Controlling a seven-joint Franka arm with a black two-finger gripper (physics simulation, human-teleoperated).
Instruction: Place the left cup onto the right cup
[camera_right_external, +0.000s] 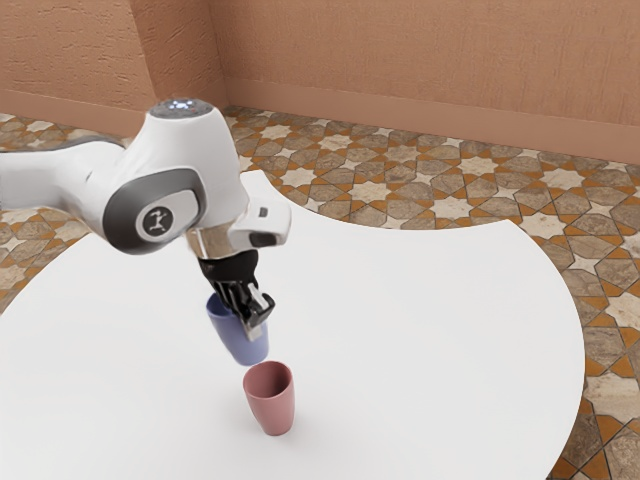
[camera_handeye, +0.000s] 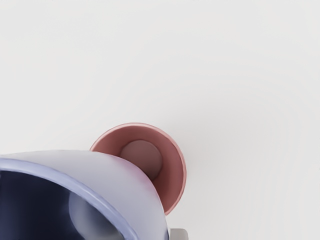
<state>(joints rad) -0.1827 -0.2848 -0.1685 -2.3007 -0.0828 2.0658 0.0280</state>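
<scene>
Seen from the hand looking down, the blue cup sits close and blurred. It is tilted so that its pale rim sweeps across in an arc, and its dark inside, with a lighter patch at the base, faces the camera. Beyond it the pink cup stands upright on the white table, its mouth open to the camera so its round floor shows, and the blue cup's wall covers part of its rim. A small grey corner of something I cannot identify peeks out just beside the blue cup's wall.
</scene>
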